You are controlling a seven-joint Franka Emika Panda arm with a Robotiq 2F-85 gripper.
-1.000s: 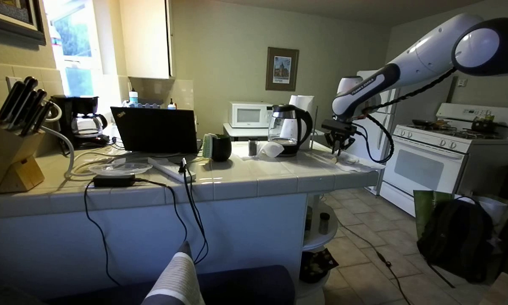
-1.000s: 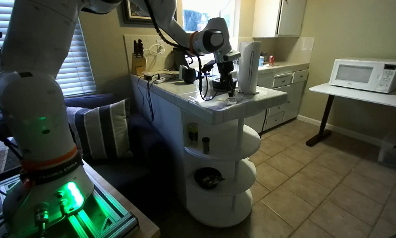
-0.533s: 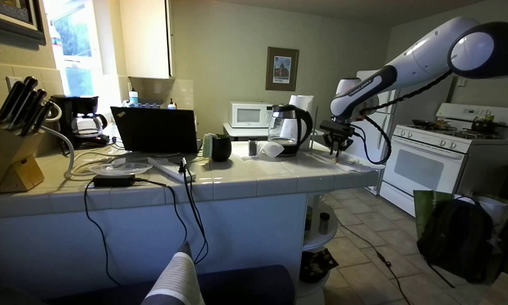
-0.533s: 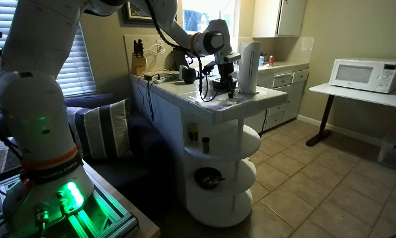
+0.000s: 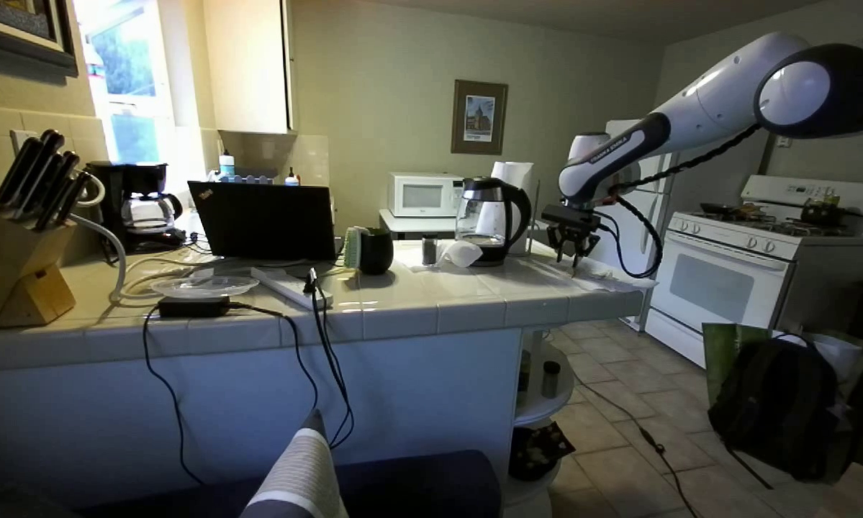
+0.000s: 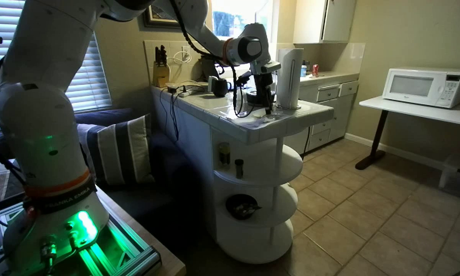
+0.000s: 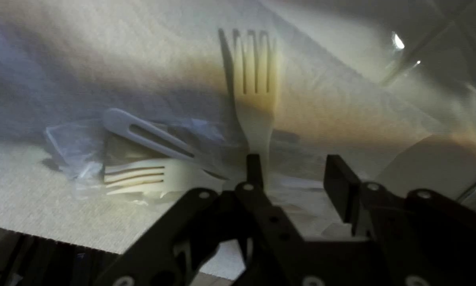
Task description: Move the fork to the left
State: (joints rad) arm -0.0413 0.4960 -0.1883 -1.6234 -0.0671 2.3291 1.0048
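In the wrist view a pale plastic fork (image 7: 257,99) has its tines towards the top, with its handle running down behind my left-hand fingertip. My gripper (image 7: 292,172) is open, a wide gap between its fingers; the fork's handle shows just along the inner side of the left-hand one, apart from the opposite one. Whether it touches that finger I cannot tell. Another fork (image 7: 154,176) lies sideways in a clear plastic wrapper (image 7: 77,153), below a slotted white utensil (image 7: 142,133). In both exterior views the gripper (image 5: 568,257) hangs low over the counter's end, where the fork is too small to make out.
Under the cutlery a pale paper sheet (image 7: 122,75) covers the tiled counter (image 5: 474,291). A glass kettle (image 5: 483,223) and a paper towel roll (image 6: 289,78) stand close to the gripper. Further along are a dark mug (image 5: 376,252) and a laptop (image 5: 262,219).
My gripper's jaws have spread apart in an exterior view over the last half second. The arm has shifted slightly, staying low above the counter's end.
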